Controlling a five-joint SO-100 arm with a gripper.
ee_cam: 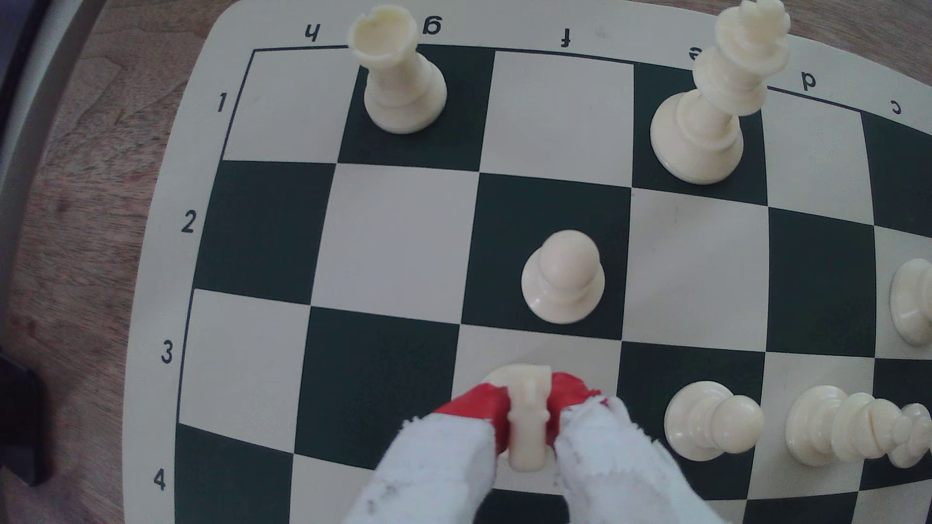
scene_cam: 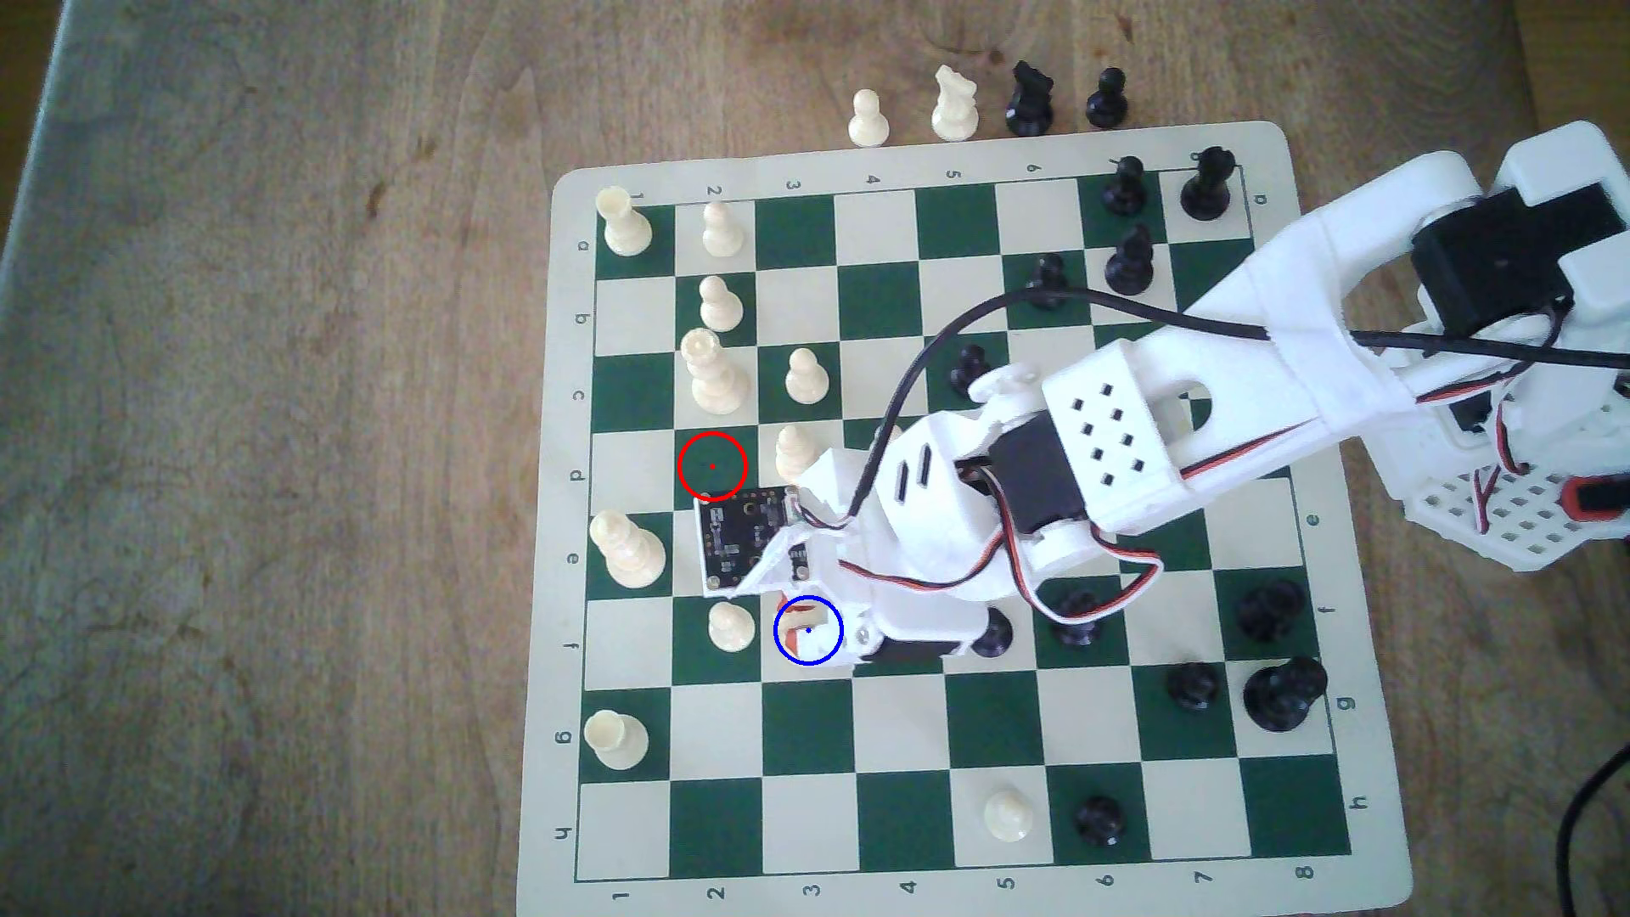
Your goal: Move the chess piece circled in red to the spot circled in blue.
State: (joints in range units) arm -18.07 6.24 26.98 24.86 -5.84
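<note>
Knight: the cream knight (ee_cam: 527, 423) stands upright on a cream square of the board (scene_cam: 1235, 141), in column f, row 3 (going by the printed edge labels in the wrist view).
Gripper: the gripper (ee_cam: 527, 420) is closed on the knight, a red-tipped finger (ee_cam: 479, 408) pressed against each flank.
Blue-ringed square: the blue ring (scene_cam: 808, 629) sits over that same spot in the exterior view, with the gripper's tip inside it.
Red-ringed square: the dark green square under the red ring (scene_cam: 713, 465) holds no piece.
Neighbour: a cream pawn (ee_cam: 562, 277) stands on the next dark square, apart from the knight.
Wrist view adds: the grip itself and the knight's base on the square.
Exterior view adds: both rings, and four captured pieces (scene_cam: 988, 101) on the wooden table (scene_cam: 265, 441) beyond the board's far edge.
</note>
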